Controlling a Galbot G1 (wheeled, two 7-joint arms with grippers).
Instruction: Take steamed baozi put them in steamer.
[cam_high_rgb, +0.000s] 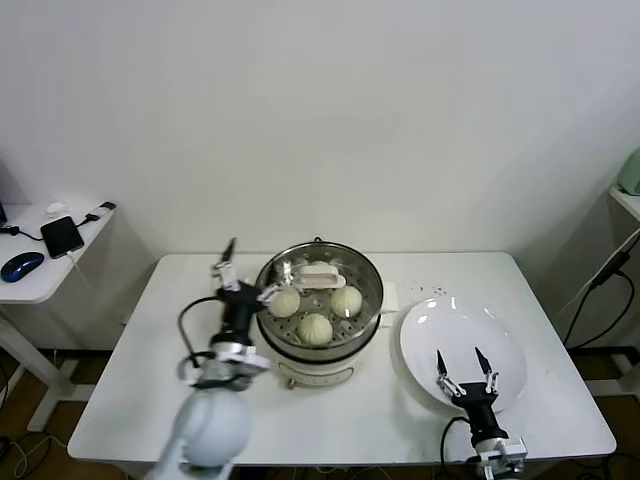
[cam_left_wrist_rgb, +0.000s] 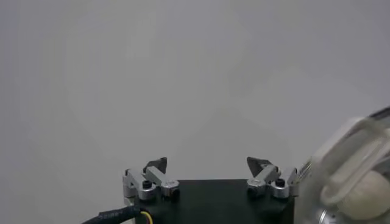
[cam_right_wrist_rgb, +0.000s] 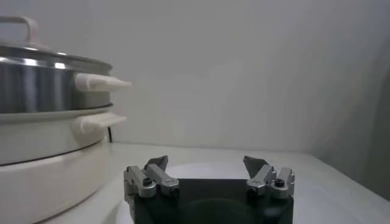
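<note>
Left gripper (cam_high_rgb: 243, 270), jaws wide and empty, at the steamer (cam_high_rgb: 319, 345) rim; three baozi (cam_high_rgb: 315, 327) visible inside. Right gripper (cam_high_rgb: 467, 372), also wide, idles beside the steamer. Lift straight up, clearing the rim.

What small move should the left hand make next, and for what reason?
Probably draw the open, empty left hand away from the round shiny steel steamer. Three cream-white round baozi lie on its perforated tray, and the flat white plate beside it looks bare. The right hand waits open over that plate.
</note>
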